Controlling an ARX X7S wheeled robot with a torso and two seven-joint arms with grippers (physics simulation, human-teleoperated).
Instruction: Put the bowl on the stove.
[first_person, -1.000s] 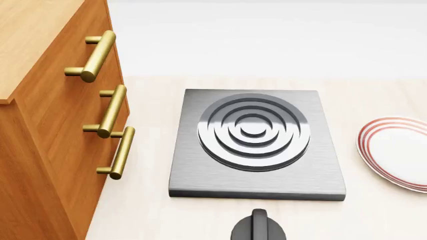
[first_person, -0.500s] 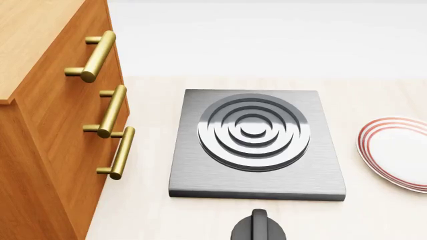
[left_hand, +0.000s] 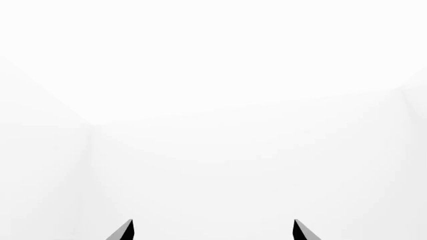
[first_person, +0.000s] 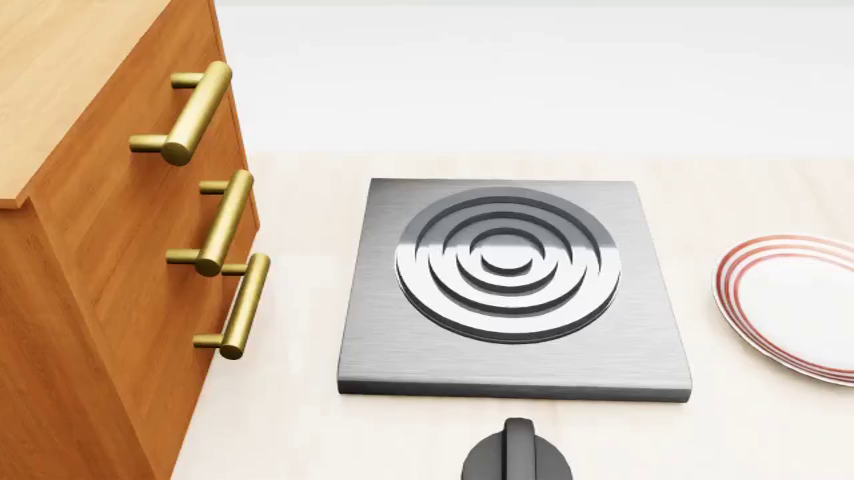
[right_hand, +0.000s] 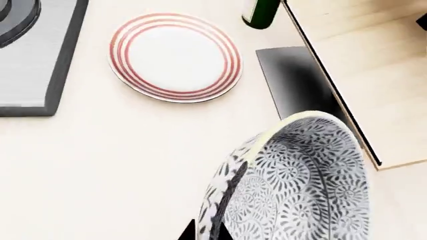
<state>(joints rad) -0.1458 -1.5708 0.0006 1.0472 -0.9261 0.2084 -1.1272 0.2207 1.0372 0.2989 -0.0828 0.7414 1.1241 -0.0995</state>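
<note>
On the pale cream counter (first_person: 307, 430), the flat square dark-grey metal stove (first_person: 514, 288) lay at the middle of the head view, its round burner of raised concentric rings bare. At nine o'clock of it stood the orange-brown wooden drawer cabinet (first_person: 94, 300) with three brass bar handles (first_person: 220, 222), a narrow strip of counter between cabinet and stove edge. At three o'clock, close beside the stove, sat the flat white plate with red rings (first_person: 794, 305), cut by the frame edge. At six o'clock, just beside the stove's near edge, was the round black knob (first_person: 521, 455). Open counter ran beyond the stove at twelve o'clock up to a white wall. No arm showed in the head view.

The right wrist view showed the small deep white bowl with a dense grey-blue floral pattern (right_hand: 293, 185) tilted on its side close to the camera, above the counter, with the plate and a corner of the stove farther off. The right gripper (right_hand: 203, 232) showed only as dark tips at the bowl's rim, one on either side of the wall, apparently clamped on it. A dark green bottle (right_hand: 261, 12) and a pale wooden board's edge (right_hand: 360, 75) lay near.

The left gripper (left_hand: 212, 231) faced blank white, its two dark fingertips (left_hand: 124, 232) held wide apart with nothing between.
</note>
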